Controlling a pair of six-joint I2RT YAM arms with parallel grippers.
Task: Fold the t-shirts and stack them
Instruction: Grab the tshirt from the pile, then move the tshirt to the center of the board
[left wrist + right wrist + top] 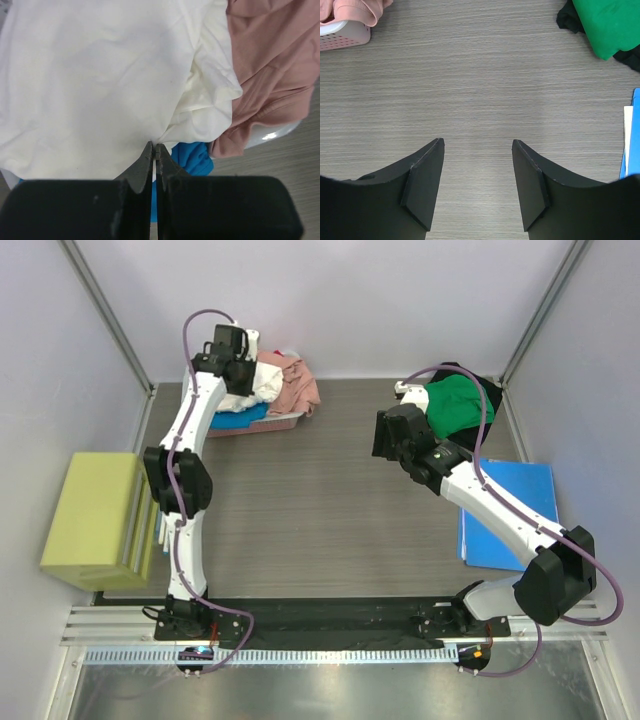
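We are looking down on a grey table (pixel 320 510); beside its left edge a yellow foam block (pixel 90 515) is sitting (it is playing no part, as far as we can judge). At the back left, the left gripper (pixel 155 146) is reaching into the plastic basket (pixel 342 35); its jaws are pressing together, and a pucker of the white t-shirt (pixel 95 85) is looking pinched at their tips. The bright blue t-shirt (pixel 192 159) is lying beneath it; the salmon pink t-shirt (pixel 272 65) is spilling over the rim, crumpled. Mid-table, the right gripper (pixel 477 142) is hovering over bare surface, jaws apart and holding nothing. At the back right the green t-shirt (pixel 455 405) is resting on the black t-shirt (pixel 565 20); whether these are folded we cannot tell. A blue folder (pixel 520 505) is lying at the right edge. We are judging the three basket shirts as unfolded, so most of the work is waiting; we are finding no readable writing, label or brand anywhere.
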